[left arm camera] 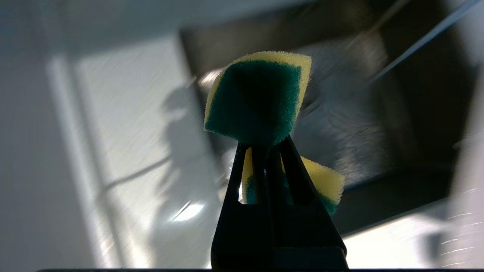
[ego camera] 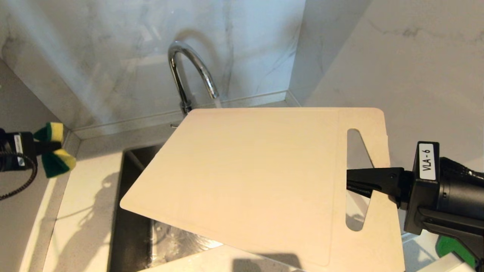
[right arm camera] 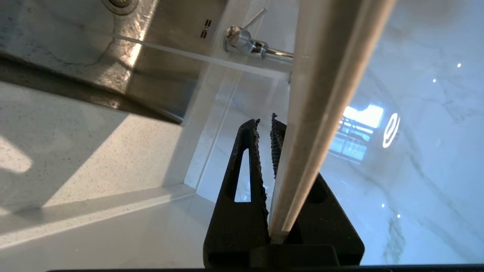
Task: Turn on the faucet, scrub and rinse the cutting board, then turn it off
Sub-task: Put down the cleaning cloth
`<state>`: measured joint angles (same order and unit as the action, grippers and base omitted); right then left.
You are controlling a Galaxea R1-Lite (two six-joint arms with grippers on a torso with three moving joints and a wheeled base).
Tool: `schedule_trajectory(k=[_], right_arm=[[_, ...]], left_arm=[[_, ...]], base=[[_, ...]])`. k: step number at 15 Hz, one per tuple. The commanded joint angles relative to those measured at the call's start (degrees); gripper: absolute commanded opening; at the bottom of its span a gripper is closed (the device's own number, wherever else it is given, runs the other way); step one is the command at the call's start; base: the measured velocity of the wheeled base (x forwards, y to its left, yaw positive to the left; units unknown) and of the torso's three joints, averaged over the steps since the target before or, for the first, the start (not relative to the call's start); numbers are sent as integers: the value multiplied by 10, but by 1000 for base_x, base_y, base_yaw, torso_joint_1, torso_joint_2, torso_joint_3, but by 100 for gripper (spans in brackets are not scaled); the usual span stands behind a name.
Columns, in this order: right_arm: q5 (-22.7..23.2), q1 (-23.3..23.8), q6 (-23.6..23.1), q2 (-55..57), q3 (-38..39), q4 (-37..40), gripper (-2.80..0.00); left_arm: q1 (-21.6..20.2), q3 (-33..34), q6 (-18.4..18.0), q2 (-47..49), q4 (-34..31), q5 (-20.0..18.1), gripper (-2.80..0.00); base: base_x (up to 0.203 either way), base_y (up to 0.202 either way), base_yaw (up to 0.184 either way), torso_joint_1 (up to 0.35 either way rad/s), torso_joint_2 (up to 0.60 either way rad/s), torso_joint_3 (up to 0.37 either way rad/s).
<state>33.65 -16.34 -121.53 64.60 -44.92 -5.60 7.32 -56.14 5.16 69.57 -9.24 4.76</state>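
My right gripper (ego camera: pixel 349 183) is shut on the handle strip of the cream cutting board (ego camera: pixel 245 177), beside its long slot. It holds the board tilted over the sink (ego camera: pixel 126 226). In the right wrist view the cutting board (right arm camera: pixel 325 94) shows edge-on, clamped deep in the right gripper (right arm camera: pixel 265 122). The chrome faucet (ego camera: pixel 189 71) arches up behind the board, and a thin stream of water (right arm camera: pixel 170 49) runs from it into the sink (right arm camera: pixel 75 45). The faucet base (right arm camera: pixel 242 39) carries a thin lever (right arm camera: pixel 255 19). My left gripper (ego camera: pixel 56 147), at the far left, is shut on a green-and-yellow sponge (left arm camera: pixel 257 98), apart from the board.
White speckled countertop (ego camera: pixel 87 196) surrounds the sink. Marble walls (ego camera: pixel 94 56) meet in a corner behind the faucet. A green flat board (ego camera: pixel 452 249) shows under my right arm at the lower right.
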Motion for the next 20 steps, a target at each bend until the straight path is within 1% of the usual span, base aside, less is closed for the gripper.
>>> schedule_trajectory(k=[1,6,7,10,13,14,17,18,19,20], right_arm=[[3,-1,-7,-3,3,-1,-280],[3,0,-6,-3,4,-1,-280],[4,-1,-2,-3,4,-1,-280],[4,-1,4,-4,4,-2,-280],[4,0,12,-11,5,-2,-280],[4,0,13,-13,9,-2,-280],[4,0,13,-15,10,-2,-280],[4,0,13,-15,10,-2,-280],[4,-1,13,-15,9,-2,-280],[4,0,19,-15,10,-3,-280]], left_arm=[[6,51,-9,3,-10,24,-280],[0,159,-12,19,-7,26,-280],[-8,179,-14,24,-6,26,-280],[-58,214,-19,53,19,24,-280],[-61,262,-28,54,57,-17,-280],[-67,269,-27,60,60,-25,-280],[-113,278,-32,96,60,-78,-280],[-128,283,-37,115,66,-89,-280],[-140,292,-39,136,87,-96,-280],[-151,305,-42,155,128,-99,-280]], base=[[0,0,0,0,0,0],[0,0,0,0,0,0],[0,0,0,0,0,0],[0,0,0,0,0,0],[0,0,0,0,0,0],[0,0,0,0,0,0],[0,0,0,0,0,0],[0,0,0,0,0,0],[0,0,0,0,0,0],[0,0,0,0,0,0]])
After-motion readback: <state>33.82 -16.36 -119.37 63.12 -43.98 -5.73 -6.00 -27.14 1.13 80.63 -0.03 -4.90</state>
